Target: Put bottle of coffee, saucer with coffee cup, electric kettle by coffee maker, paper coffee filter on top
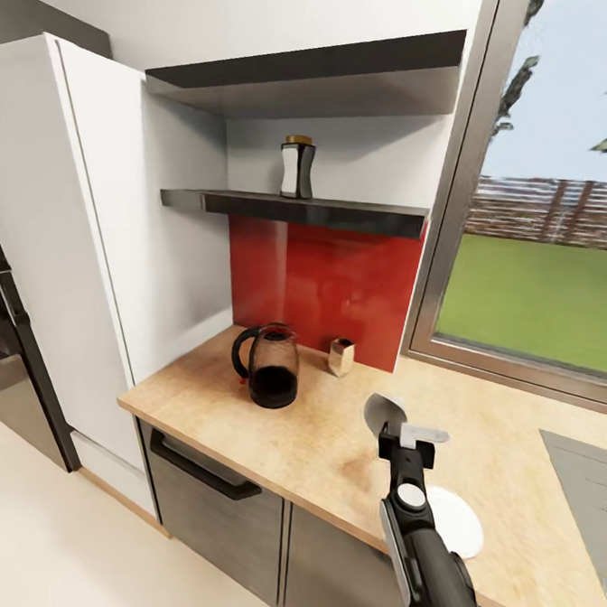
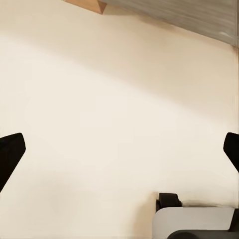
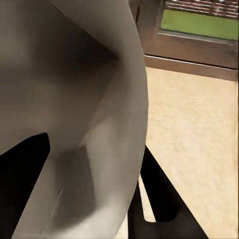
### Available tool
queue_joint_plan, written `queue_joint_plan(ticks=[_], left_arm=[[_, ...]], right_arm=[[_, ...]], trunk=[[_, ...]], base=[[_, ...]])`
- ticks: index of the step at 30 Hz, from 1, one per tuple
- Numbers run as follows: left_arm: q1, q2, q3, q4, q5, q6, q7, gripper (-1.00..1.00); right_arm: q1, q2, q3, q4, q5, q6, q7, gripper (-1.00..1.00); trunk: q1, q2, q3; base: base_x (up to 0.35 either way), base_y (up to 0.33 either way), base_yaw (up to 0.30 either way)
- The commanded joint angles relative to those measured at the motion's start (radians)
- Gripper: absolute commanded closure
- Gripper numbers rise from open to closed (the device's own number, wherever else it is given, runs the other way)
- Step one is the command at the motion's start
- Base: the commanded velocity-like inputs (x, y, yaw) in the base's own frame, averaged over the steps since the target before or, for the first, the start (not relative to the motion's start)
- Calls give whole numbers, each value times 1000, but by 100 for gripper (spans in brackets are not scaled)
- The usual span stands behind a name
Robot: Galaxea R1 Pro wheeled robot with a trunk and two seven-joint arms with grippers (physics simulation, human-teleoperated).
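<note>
The bottle of coffee [image 1: 297, 167], with its mustard cap, stands on the dark kitchen shelf [image 1: 301, 211] above the red backsplash. Below it the glass electric kettle [image 1: 267, 366] sits at the left end of the kitchen countertop [image 1: 330, 441]. My right gripper [image 1: 408, 433] hovers over the counter's middle, shut on a pale, curved, fan-shaped piece that looks like the paper coffee filter [image 1: 384, 411]; up close the filter [image 3: 84, 84] sits between the dark fingers [image 3: 159, 194]. The white saucer [image 1: 458, 524] lies near the front edge beside my right arm. My left gripper [image 2: 119, 149] is open over cream floor.
A small pale object [image 1: 341, 356] stands by the backsplash, right of the kettle; I cannot tell what it is. A tall white cabinet side [image 1: 119, 227] bounds the counter's left end. A window [image 1: 551, 257] runs along the back right, and the grey sink [image 1: 585, 491] is inset at far right.
</note>
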Motion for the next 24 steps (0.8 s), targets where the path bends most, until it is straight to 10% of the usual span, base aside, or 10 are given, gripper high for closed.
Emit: queue_joint_plan(ticks=[1,24], left_arm=[[-1,0,2,1,-2,-4,0,-100],[4,-3,-1,1,-3,-8,2,-100]], right_arm=[[0,1,2,-16,10,22,-6,100],[-8,27,12,15,1,66,-24,100]], trunk=[[0,-1,-1],[0,-1,-1]], base=[[-213,-186,0],[-115,-93,-12]])
